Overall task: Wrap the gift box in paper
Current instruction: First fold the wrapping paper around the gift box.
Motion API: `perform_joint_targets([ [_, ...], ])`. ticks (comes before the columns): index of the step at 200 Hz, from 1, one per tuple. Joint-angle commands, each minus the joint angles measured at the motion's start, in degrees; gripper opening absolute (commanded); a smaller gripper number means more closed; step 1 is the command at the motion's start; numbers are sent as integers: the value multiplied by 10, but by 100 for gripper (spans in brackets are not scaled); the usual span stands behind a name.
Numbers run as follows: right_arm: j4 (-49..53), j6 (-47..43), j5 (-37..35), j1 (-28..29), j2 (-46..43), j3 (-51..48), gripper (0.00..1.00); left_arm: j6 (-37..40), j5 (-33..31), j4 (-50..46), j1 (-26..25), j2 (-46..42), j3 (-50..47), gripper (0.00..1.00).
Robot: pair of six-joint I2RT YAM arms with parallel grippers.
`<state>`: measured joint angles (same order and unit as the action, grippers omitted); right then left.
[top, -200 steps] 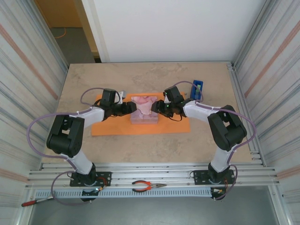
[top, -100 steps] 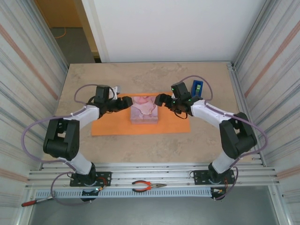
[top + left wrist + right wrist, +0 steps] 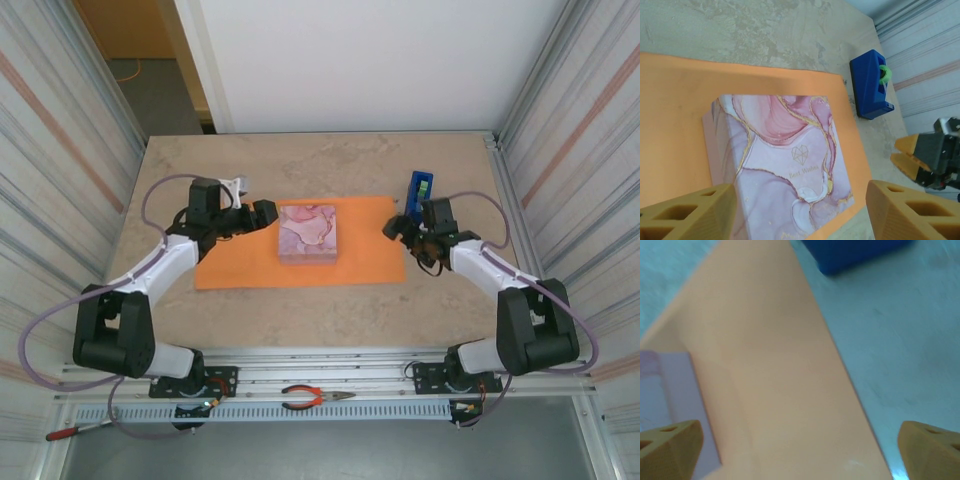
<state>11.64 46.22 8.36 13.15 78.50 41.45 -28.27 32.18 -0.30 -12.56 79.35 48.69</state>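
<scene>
The box (image 3: pixel 309 232), with a pink marbled lid, lies flat near the middle of the paper (image 3: pixel 235 268), which is spread out on the surface (image 3: pixel 300 320). Wide flaps of paper run out to the left and right of it. The strips on the near and far sides are narrower.

The left end effector (image 3: pixel 262 214) hangs over the left flap, just beside the box and not touching it, with its jaws wide and empty. The right end effector (image 3: pixel 396 229) is at the paper's right edge, near the blue tape dispenser (image 3: pixel 420 188), and is also wide and holding nothing.

The paper looks thin, light and limp, so it will likely crease where pinched and could tear under a hard pull. Because it lies flat, the best hold is probably a free edge or corner of a side flap, with one finger slid beneath. The box looks stiff and light and may slide on the sheet when a flap is lifted, so pressing down on its lid would help.
</scene>
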Motion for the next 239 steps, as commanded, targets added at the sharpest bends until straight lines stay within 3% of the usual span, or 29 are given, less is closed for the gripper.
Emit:
perform_joint_targets([
  [1,19,0,40,-8,-27,-13,90,7,10,-14,-8,-22,-22,70],
  [57,67,-42,7,5,8,-23,66,10,8,-12,-9,-25,-39,71],
  [145,64,-38,-32,43,51,-24,66,15,10,-14,-9,-18,-39,72],
  [239,8,-15,13,76,76,-29,64,15,5,-15,-9,-18,-41,72],
])
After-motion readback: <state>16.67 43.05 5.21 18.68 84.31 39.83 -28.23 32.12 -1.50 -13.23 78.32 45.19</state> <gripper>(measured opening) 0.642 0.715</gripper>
